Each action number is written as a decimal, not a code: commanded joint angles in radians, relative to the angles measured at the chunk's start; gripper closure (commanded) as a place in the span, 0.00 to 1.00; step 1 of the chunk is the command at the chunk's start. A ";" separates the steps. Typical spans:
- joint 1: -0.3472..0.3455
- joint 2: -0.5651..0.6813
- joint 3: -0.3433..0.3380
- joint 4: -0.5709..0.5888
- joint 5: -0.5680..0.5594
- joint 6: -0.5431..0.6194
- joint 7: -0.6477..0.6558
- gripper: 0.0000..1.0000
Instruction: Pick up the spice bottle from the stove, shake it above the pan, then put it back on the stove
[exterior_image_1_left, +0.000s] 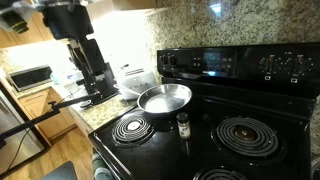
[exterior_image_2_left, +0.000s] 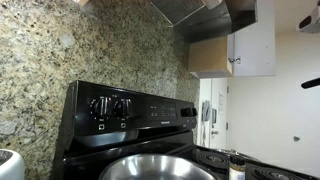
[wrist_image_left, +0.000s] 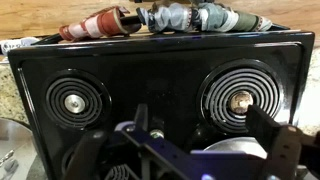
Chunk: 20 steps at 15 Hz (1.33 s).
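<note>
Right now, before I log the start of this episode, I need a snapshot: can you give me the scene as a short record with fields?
spice bottle: upright on the stove, between the two front coil burners, just in front of the pan
pan: on a rear burner, looks empty
pincer: open, holding nothing, clear of the bottle
task status: pickup not yet done

Glossy black stove (exterior_image_1_left: 215, 102), shiny smooth metal pan (exterior_image_1_left: 165, 98), polished speckled granite wall (exterior_image_2_left: 60, 50)
</note>
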 joint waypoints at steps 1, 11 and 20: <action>0.007 0.000 -0.005 0.002 -0.003 -0.002 0.003 0.00; 0.007 0.000 -0.005 0.002 -0.003 -0.002 0.003 0.00; 0.100 -0.098 -0.008 -0.087 0.098 0.227 -0.083 0.00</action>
